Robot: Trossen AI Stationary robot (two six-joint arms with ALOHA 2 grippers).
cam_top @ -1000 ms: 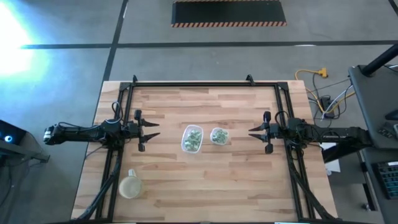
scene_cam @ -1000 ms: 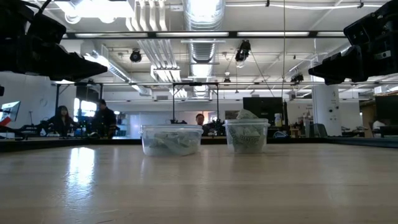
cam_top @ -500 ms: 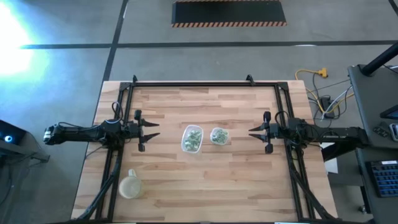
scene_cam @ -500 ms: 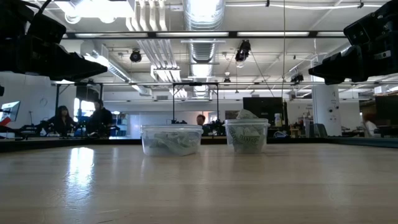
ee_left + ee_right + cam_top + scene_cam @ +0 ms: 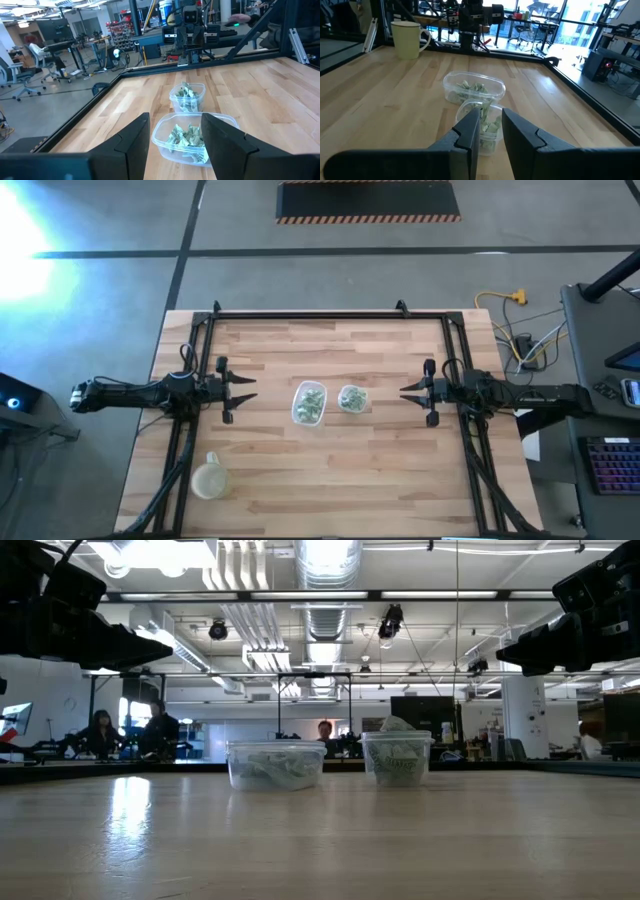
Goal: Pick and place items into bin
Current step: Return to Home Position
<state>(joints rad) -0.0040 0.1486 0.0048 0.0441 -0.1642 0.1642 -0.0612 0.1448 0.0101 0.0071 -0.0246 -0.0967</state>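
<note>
- The left gripper (image 5: 254,388) hangs over the left part of the wooden table (image 5: 330,470) in the high view, its tips pointing toward the middle.
- Its claw is released: the left wrist view shows a wide gap between the two dark fingers (image 5: 134,142), with nothing held in it.
- The right gripper (image 5: 403,391) hangs over the right part of the table at about the same height in the frame, facing the left one.
- Its claw is also released, with a narrower gap between the fingers (image 5: 468,131) and nothing gripped.
- Two clear containers stand between the grippers, near the centre of the high view and just beside each other.
- The larger container (image 5: 295,408) is on the left and the smaller container (image 5: 341,399) on the right.
- The items (image 5: 189,135), pale-green and white crinkly pieces, lie inside both containers.
- In the low view, the pile in the smaller one rises above its rim.
- No loose pieces show on the tabletop.
- A pale mug (image 5: 209,478) stands near the lower left corner of the table, well apart from the containers.
- In the low view, both grippers are up at the top corners, clear of the tabletop.
</note>
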